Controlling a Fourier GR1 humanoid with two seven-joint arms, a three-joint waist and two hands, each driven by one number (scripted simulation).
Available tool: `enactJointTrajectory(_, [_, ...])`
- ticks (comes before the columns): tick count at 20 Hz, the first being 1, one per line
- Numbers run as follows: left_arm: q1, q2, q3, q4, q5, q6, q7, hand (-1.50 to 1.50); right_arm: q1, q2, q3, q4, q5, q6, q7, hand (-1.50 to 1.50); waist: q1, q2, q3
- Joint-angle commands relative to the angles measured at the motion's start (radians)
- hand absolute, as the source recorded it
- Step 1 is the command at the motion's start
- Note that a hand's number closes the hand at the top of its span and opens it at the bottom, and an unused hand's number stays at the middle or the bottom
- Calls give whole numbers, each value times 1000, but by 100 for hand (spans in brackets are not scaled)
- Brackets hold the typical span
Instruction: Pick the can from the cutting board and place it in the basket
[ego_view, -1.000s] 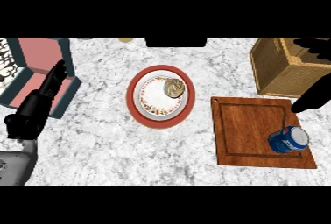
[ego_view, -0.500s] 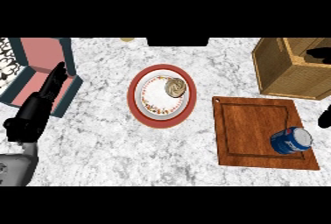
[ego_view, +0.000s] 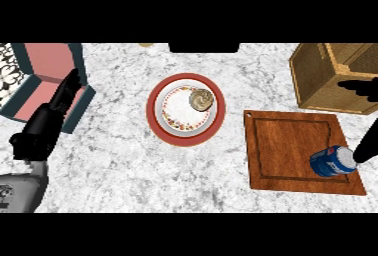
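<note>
Where the marble counter (ego_view: 133, 170) fills the head view, these items lie:

- Can (ego_view: 332, 161): blue, white-topped, standing upright at the right end of the cutting board (ego_view: 295, 150), near the board's front edge.
- Basket (ego_view: 332, 75): brown, open-topped, at the far right, just behind the board.
- Right hand (ego_view: 366, 147): only 2 dark fingers show at the right edge, the tip of one touching the can; whether the hand is open or closed cannot be told.
- Left hand (ego_view: 52, 120): resting at the left edge, fingers straight, holding nothing, lying over a teal-and-pink box (ego_view: 44, 70).
- Plate (ego_view: 184, 109): red-rimmed, mid-counter, bearing 1 round pastry (ego_view: 201, 98).
</note>
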Motion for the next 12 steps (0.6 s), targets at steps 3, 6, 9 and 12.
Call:
enactJointTrajectory(3, [67, -10, 9, -28, -18, -13, -39, 0, 62, 28, 4, 4, 55, 67, 51, -150, 3, -1, 0])
enactJointTrajectory(6, [-25, 7, 52, -14, -1, -37, 26, 0, 140, 78, 0, -20, 131, 19, 21, -150, -4, -1, 0])
enactJointTrajectory(9, [-20, 7, 74, 11, 12, -67, 15, 0, 184, 115, -9, -9, 215, 7, -21, -150, -4, -1, 0])
enactJointTrajectory(12, [-57, -5, 92, 79, -11, -73, -26, 0, 156, 138, -72, 75, 271, 64, -72, -150, -3, 1, 0])
